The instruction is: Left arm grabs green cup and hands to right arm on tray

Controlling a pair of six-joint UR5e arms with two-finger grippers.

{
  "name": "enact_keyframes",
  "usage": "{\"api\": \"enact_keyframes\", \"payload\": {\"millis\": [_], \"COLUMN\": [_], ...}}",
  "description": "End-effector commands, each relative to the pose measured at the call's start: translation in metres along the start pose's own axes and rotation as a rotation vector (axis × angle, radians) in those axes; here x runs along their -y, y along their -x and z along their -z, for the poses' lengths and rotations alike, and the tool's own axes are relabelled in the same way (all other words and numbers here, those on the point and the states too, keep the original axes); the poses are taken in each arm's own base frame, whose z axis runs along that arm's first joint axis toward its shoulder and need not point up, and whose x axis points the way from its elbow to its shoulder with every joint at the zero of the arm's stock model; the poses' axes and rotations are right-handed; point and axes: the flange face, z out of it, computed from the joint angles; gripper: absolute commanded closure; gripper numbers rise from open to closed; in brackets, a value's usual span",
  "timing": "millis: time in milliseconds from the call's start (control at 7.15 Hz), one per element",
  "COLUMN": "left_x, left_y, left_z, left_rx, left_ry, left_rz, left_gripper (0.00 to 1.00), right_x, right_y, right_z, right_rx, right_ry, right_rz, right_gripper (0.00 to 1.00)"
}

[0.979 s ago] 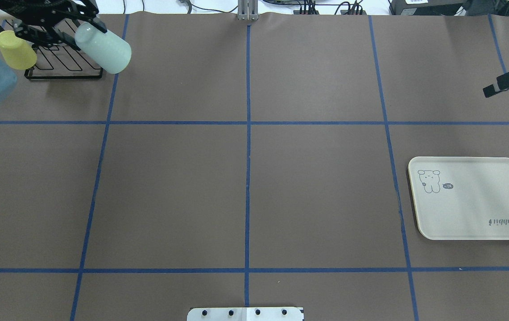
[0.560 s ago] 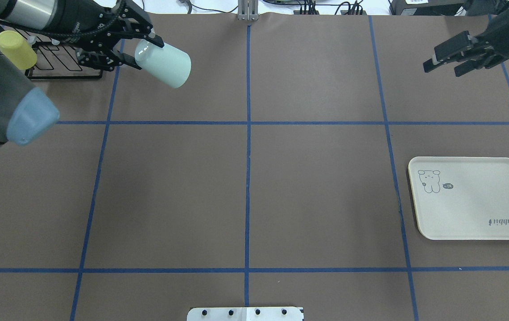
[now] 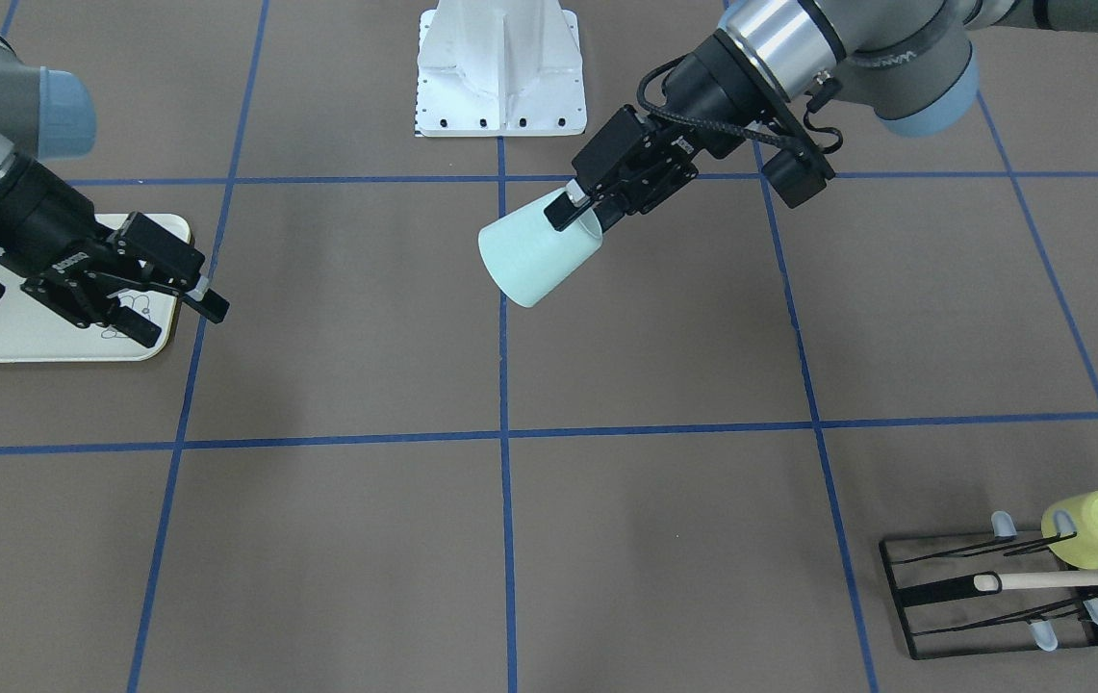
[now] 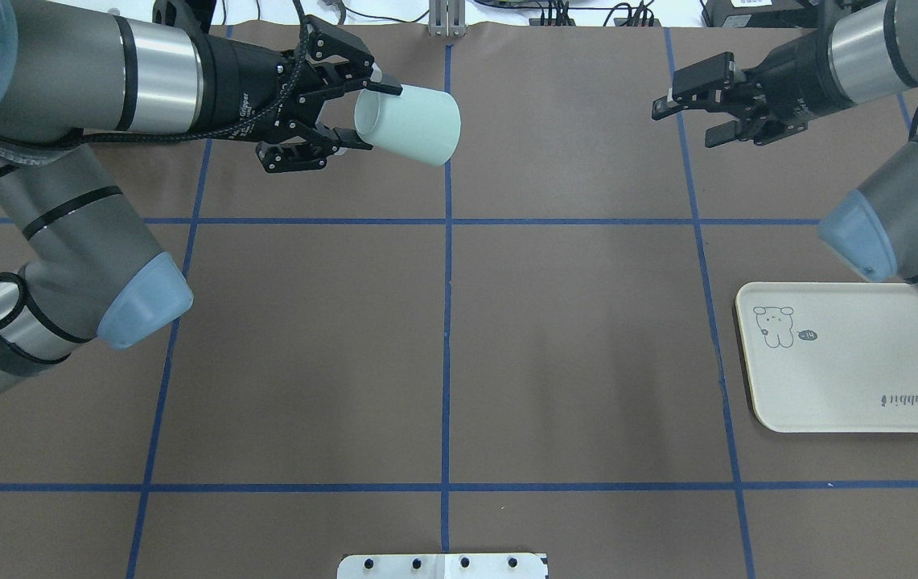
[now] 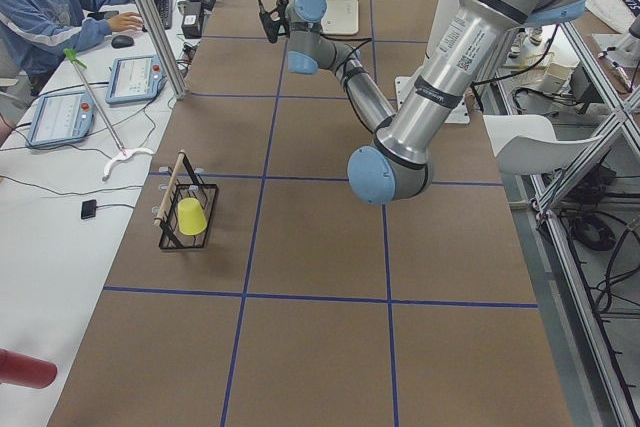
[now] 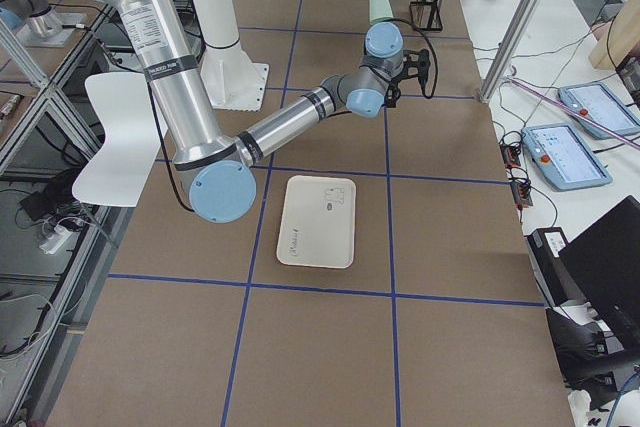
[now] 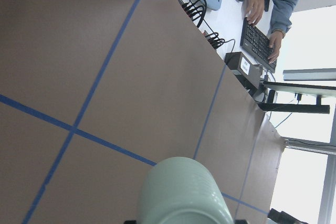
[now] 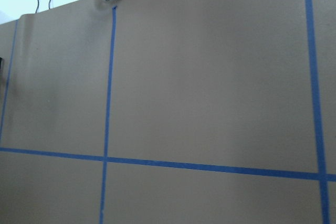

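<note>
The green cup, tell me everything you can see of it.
The green cup is a pale mint, smooth, plastic-looking tumbler, slightly tapered, no handle. It is held on its side in the air, by the central blue line. The left hand grips one end; nothing else touches it.

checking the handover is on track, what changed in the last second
The left gripper, shut on the green cup, carried it from beside the rack rightward to the table's centre line. The right gripper came in from the right edge toward the centre, open and empty. The tray, the rack and the yellow cup stayed put.
</note>
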Motion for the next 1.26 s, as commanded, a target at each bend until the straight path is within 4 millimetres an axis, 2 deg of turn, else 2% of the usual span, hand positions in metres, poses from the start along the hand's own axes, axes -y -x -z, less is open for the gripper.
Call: {"api": "enact_keyframes", "payload": {"millis": [0,140,280,420,560,699,979,1119], "left_x": [-0.021,-0.030,-0.043,-0.046,-0.052,-0.057,-0.062,-0.057], "left_y": [-0.007,-0.008,-0.012,-0.011,-0.008,-0.005,-0.007,0.015], "left_z": [0.006,0.006,0.015,0.022,0.022,0.020,0.025,0.040], "left_rx": [-0.156,-0.199,-0.217,-0.241,-0.262,-0.260,-0.278,-0.310], "left_ry": [0.057,0.062,0.087,0.101,0.120,0.132,0.152,0.176], "left_rz": [0.152,0.167,0.161,0.108,0.053,0.050,0.053,0.049], "left_gripper": [0.78,0.78,0.80,0.84,0.91,0.87,0.87,0.87], "right_x": [-0.027,-0.036,-0.046,-0.051,-0.057,-0.063,-0.077,-0.088], "right_y": [0.039,0.045,0.050,0.057,0.061,0.066,0.084,0.088], "right_z": [-0.006,-0.007,-0.011,-0.007,-0.008,-0.012,-0.012,-0.010], "right_rx": [0.169,0.227,0.263,0.312,0.342,0.351,0.402,0.468], "right_ry": [0.017,0.017,0.031,0.044,0.054,0.066,0.105,0.148], "right_rz": [-0.135,-0.163,-0.167,-0.188,-0.195,-0.190,-0.196,-0.224], "right_gripper": [0.03,0.04,0.04,0.04,0.04,0.04,0.05,0.06]}}
